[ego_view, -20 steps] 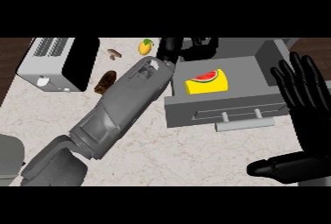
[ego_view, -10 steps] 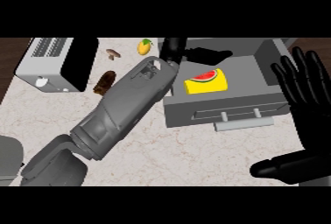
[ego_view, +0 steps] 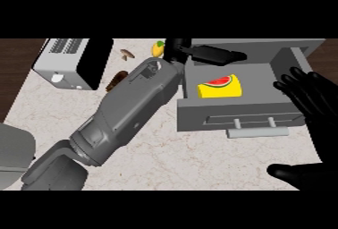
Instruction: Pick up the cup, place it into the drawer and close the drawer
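Since a second ago, my left hand (ego_view: 210, 53) has reached further over the open drawer (ego_view: 239, 117)'s far edge, fingers stretched across it; whether they hold anything, I cannot tell. A yellow cup (ego_view: 220, 87) with a watermelon print sits inside the drawer. My right hand (ego_view: 313, 102) rests open at right. Next, I judge: withdraw, then push the drawer shut.

Bulky grey left forearm (ego_view: 125, 114), glossy black right hand (ego_view: 315, 107), black fingers (ego_view: 298, 87)

A pale marbled worktop (ego_view: 165, 156) is seen, on which a toaster (ego_view: 73, 62), a grey open drawer unit (ego_view: 238, 116) and small food items near its far edge are set.
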`<state>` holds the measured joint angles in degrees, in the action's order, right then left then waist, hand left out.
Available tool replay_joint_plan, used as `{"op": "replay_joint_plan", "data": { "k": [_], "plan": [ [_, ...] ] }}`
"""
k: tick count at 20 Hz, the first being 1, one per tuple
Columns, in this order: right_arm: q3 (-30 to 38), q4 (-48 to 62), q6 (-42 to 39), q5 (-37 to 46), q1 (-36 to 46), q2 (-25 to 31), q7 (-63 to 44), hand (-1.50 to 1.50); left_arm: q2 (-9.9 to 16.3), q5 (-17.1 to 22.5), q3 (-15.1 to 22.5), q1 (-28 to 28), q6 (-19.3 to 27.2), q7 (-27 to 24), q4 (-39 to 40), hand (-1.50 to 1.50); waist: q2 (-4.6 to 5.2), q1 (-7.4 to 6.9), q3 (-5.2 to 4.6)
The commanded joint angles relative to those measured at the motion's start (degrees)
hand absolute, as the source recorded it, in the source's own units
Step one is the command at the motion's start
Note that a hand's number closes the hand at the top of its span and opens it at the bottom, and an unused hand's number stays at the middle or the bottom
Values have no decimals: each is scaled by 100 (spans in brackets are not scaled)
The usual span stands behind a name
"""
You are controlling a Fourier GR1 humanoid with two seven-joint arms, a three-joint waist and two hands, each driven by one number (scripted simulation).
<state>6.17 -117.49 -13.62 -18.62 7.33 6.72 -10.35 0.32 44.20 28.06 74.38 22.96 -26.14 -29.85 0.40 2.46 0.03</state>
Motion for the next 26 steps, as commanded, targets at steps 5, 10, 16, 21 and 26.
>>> {"op": "replay_joint_plan", "data": {
  "k": [5,10,16,21,26],
  "plan": [
    [-27,-76,-494,409,104,693,-174,150,730,145,-433,-662,-287,193,-892,-150,-66,-347,-9],
    [142,-420,-981,506,-553,1059,-21,150,1130,189,-369,-1773,195,596,-2292,-150,-135,-451,-6],
    [-188,-303,-942,1291,-531,1034,-18,150,1890,162,-469,-2773,532,1219,-3944,-150,-102,-402,-3],
    [-587,428,-652,2263,-229,781,240,150,2532,258,-734,-3967,99,1218,-4929,-150,-62,-398,-3],
    [-1072,564,-818,3465,-80,1197,762,150,2530,227,-780,-4719,-265,802,-5117,-150,-45,-413,-4]
  ]
}}
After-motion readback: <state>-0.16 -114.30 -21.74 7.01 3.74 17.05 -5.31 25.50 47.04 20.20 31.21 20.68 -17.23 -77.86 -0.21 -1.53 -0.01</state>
